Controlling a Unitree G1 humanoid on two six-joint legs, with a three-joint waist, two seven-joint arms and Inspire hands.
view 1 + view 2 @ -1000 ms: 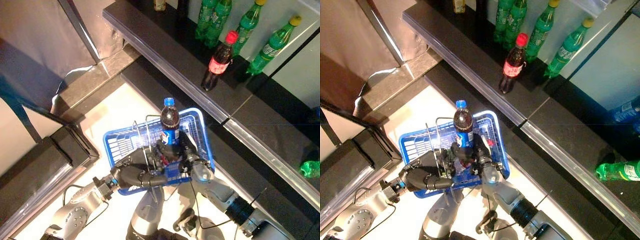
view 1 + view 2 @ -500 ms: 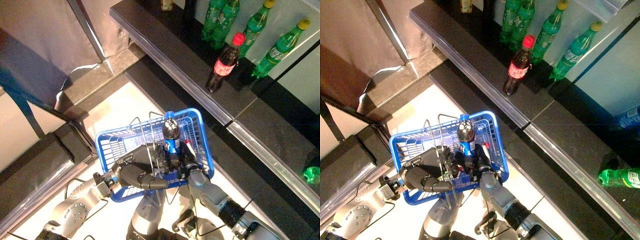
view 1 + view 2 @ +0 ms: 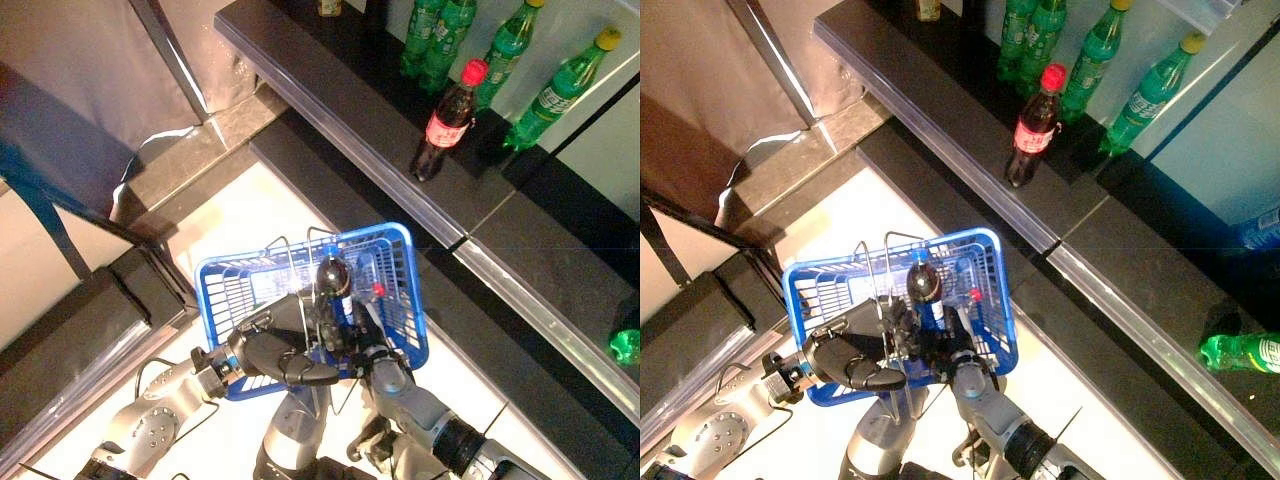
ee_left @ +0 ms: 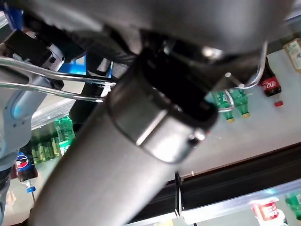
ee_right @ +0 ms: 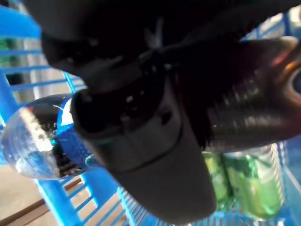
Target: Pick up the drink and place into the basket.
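Nearing the end: drink (image 3: 333, 281) is down inside the blue basket (image 3: 400, 262), tilted, w/ right hand (image 3: 365, 350) at its base. Left hand (image 3: 268, 350) clenched on the basket handle (image 3: 296, 285). Left to do: let go & pull out. Right hand's grip is still on

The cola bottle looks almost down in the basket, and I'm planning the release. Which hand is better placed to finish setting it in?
The right hand: it is already curled round the cola bottle inside the blue basket. The left hand is occupied, gripping the basket's wire handles.
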